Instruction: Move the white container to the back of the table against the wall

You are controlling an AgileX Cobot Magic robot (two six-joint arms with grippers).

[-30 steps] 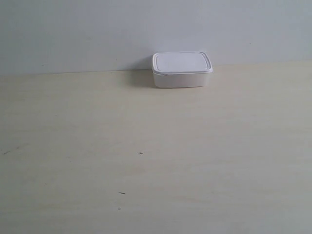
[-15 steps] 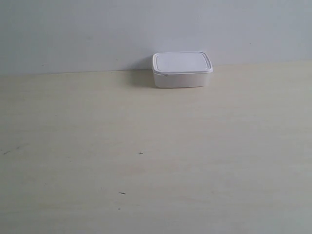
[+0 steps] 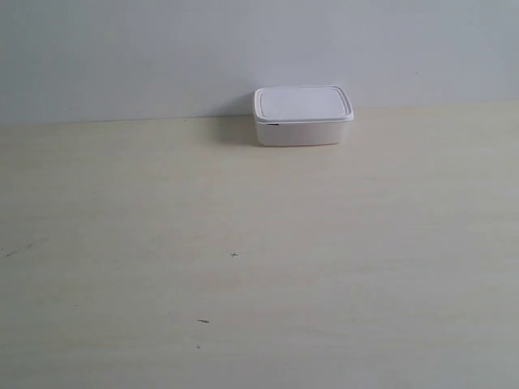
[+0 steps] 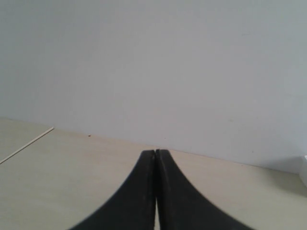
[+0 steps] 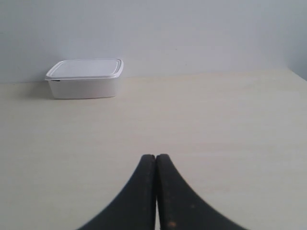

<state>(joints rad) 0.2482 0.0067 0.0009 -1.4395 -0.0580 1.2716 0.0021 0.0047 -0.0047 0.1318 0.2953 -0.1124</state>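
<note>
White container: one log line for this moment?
white container: lid on, back of table, by wall | left gripper: shut, empty | right gripper: shut, empty, away from container | task: looks done

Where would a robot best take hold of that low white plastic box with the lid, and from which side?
Probably by the two short end walls of the low, rectangular white plastic box, just under its flat rimmed lid, coming down from above. Its back sits close to the plain pale wall, leaving little room behind, while both ends stand free.
</note>
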